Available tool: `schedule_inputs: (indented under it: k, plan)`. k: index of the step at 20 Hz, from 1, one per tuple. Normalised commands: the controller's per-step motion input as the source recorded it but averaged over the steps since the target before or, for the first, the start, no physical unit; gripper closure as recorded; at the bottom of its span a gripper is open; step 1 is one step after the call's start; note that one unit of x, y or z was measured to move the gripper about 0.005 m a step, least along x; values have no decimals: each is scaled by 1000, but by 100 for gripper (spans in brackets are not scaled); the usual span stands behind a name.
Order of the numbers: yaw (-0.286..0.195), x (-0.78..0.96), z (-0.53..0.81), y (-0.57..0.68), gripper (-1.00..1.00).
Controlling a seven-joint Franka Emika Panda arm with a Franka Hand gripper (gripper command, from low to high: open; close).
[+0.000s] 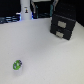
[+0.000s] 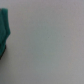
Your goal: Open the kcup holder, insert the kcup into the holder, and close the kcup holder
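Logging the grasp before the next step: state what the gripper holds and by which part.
Nothing: the gripper is empty. The kcup lies alone on the white table, apart from the kcup holder, so it isn't held.

A broad, pale worktop point(image 1: 40, 50) fills the exterior view, smooth and plain. Sitting directly on it near the front, toward the exterior view's left, is the kcup point(image 1: 18, 64), small, round and bright green with a pale patch. Well apart from it, at the far side toward the exterior view's right, the black kcup holder point(image 1: 63, 25) stands on the surface, both stacked drawer fronts flush. A white bottle-shaped object point(image 1: 25, 11) stands at the far edge, toward the left.
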Motion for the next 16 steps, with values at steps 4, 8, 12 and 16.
schedule_inputs:
  k: [4,8,12,16]
  plan:
    - [-156,-223,119,484,-100]
    - [-194,-268,62,506,-100]
    - [-224,-293,6,540,-100]
    - [-226,-297,-19,548,-100]
